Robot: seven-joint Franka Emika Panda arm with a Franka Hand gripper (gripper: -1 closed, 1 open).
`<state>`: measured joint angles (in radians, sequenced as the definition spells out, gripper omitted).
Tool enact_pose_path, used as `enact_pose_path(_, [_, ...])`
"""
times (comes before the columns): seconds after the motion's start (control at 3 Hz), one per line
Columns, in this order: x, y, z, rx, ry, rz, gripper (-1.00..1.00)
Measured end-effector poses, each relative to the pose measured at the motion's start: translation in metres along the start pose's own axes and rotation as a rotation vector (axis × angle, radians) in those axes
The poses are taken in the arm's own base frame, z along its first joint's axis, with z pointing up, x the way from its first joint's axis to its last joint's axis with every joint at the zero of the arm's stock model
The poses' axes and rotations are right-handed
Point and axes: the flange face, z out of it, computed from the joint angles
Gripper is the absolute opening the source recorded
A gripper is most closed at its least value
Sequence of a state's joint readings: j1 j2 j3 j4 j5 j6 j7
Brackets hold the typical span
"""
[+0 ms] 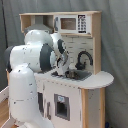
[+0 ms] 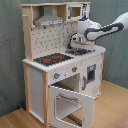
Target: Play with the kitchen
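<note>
Overhead, the kitchen (image 2: 60, 65) microwave (image 1: 75, 23) shows unreadable markings.

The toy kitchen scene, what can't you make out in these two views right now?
- Gripper: at the grey sink in both exterior views; too small to tell what it touches.
- Black stovetop: in the first exterior view, hidden behind the white robot arm.
- Open white oven door: in the first exterior view, also behind the arm.
</note>
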<state>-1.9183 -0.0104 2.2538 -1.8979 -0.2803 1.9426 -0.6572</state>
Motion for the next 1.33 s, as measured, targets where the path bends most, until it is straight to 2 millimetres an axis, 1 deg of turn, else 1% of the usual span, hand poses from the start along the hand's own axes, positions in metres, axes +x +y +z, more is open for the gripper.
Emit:
enact_pose_path(0.33, [-0.004,-0.007,-0.037,0.009,0.065,0.008,1.0])
enact_pose_path(0.67, [-0.008,-0.02,-0.06,0.038,0.076,0.012,1.0])
enact_pose_path(1.33, [-0.015,-0.057,-0.099,0.097,0.077,0.04,1.0])
